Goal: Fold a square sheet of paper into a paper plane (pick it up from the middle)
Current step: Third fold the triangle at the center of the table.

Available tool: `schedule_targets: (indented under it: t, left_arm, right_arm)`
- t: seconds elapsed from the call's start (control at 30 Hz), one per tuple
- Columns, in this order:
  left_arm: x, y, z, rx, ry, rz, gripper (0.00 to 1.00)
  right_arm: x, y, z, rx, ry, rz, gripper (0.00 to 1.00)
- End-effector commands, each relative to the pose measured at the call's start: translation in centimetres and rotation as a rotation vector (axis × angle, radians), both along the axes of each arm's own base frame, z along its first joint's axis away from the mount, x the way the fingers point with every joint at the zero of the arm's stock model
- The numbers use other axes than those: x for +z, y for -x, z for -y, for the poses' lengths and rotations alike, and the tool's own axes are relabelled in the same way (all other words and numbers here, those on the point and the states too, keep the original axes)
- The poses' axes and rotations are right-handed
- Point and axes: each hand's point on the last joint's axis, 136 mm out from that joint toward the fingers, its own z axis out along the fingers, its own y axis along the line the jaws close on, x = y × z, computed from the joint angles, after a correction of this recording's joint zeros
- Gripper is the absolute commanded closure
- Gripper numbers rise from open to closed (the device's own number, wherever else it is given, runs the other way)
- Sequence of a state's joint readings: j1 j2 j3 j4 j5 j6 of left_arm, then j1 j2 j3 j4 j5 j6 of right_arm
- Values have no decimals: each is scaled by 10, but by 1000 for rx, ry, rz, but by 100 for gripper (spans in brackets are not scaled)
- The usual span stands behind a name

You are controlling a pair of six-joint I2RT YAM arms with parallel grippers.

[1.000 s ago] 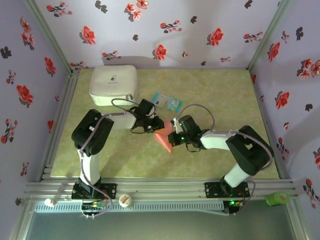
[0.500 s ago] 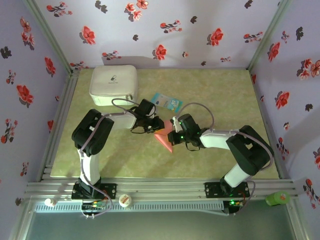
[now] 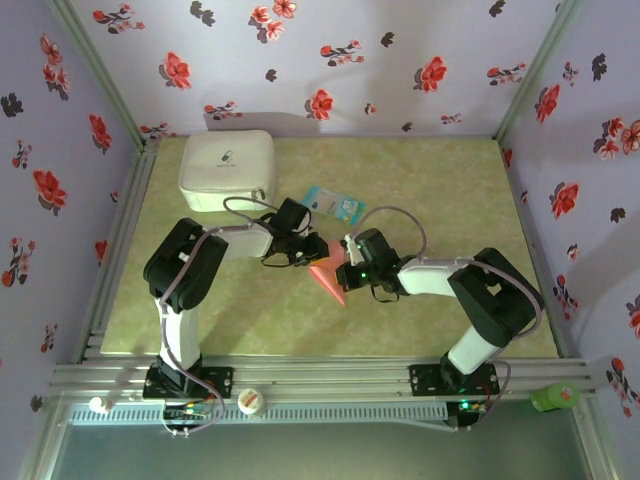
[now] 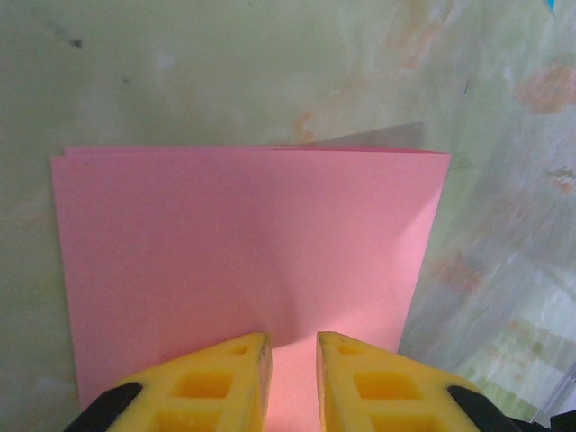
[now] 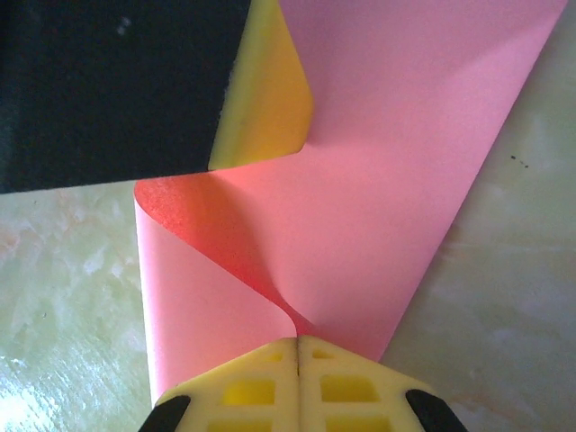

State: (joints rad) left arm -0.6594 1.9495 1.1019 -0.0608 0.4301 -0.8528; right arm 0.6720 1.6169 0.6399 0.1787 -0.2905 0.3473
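Note:
The square sheet of paper (image 3: pixel 328 276) is salmon pink and lies folded on the table between both arms, showing a pointed outline from above. My left gripper (image 4: pixel 291 337) stands narrowly open, and its yellow fingertips (image 4: pixel 238 360) rest on top of the doubled sheet (image 4: pixel 243 234). One of those left fingers (image 5: pixel 270 99) presses the sheet's left part in the right wrist view. My right gripper (image 5: pixel 297 340) is shut on a flap of the sheet (image 5: pixel 387 180), which curls up from the table into the closed jaws. From above, the left gripper (image 3: pixel 313 250) and right gripper (image 3: pixel 346 272) nearly touch.
A white case (image 3: pixel 227 168) sits at the table's far left corner. A light-blue packet (image 3: pixel 332 203) lies just beyond the grippers. The marbled tabletop (image 3: pixel 450 190) stretches out to the right. A green object (image 3: pixel 555 397) and a white cap (image 3: pixel 250 401) rest on the front rail.
The right arm has edged slightly to the left. The sheet and the left gripper look the same.

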Motion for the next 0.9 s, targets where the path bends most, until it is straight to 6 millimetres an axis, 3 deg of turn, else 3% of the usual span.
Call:
schedule_targets:
  t: [0.0, 0.87]
  left_arm:
    - [-22, 14, -5, -27, -62, -49, 78]
    - [-19, 12, -3, -29, -56, -42, 78]
  right_arm:
    - [4, -8, 2, -10, 12, 25, 97]
    - [-9, -3, 2, 5, 29, -12, 97]
